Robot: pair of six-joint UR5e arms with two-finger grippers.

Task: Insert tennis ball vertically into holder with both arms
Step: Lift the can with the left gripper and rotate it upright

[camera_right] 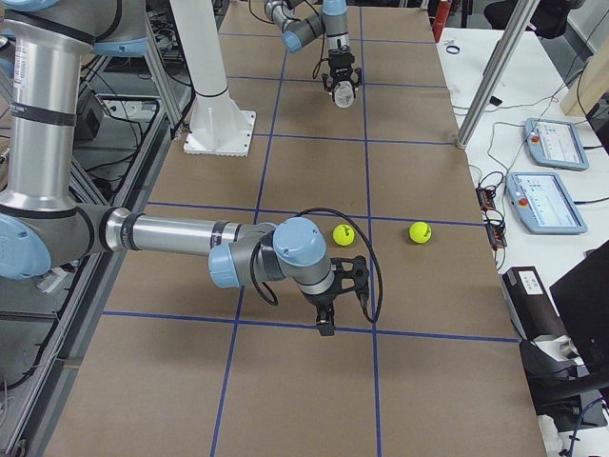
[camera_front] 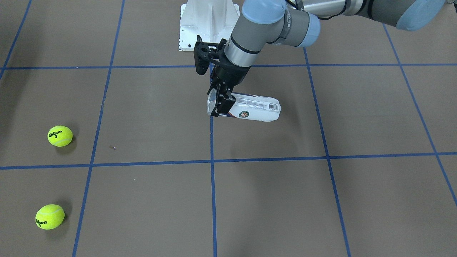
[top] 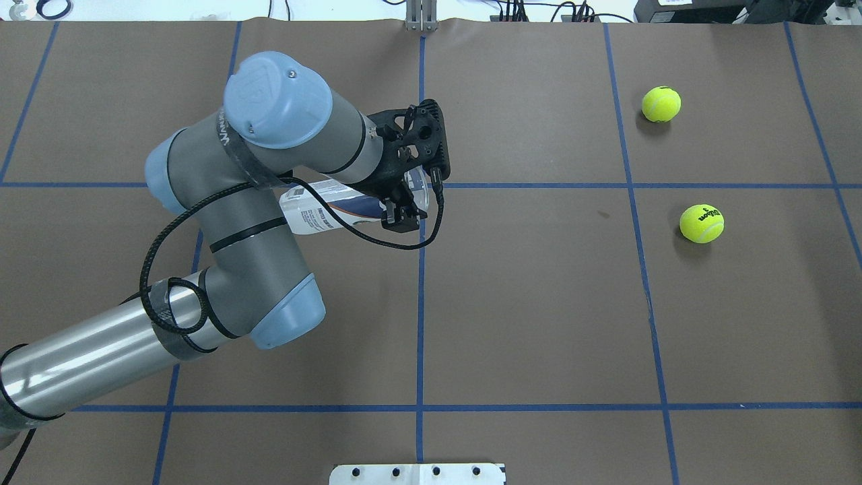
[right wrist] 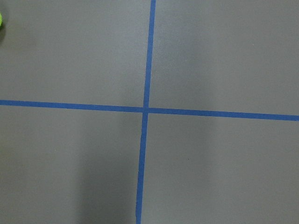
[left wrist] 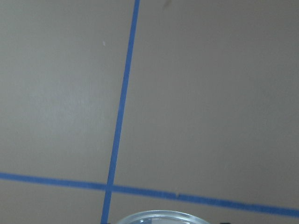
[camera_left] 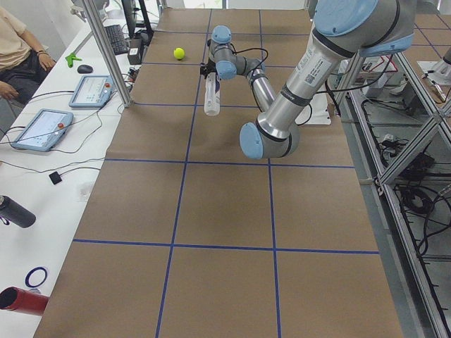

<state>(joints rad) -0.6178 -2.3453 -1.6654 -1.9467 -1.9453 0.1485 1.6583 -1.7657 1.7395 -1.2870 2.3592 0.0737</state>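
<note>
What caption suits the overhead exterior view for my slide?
Left gripper grips the sideways holder at its open end; two tennis balls lie at right.

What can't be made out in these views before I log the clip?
1. The right gripper: seen only in the exterior right view, where it is open.
2. The holder: in the overhead view the left arm covers part of it. The left wrist view's bottom edge cuts off all but its rim.
3. A tennis ball: only a sliver shows at the right wrist view's left edge.
</note>
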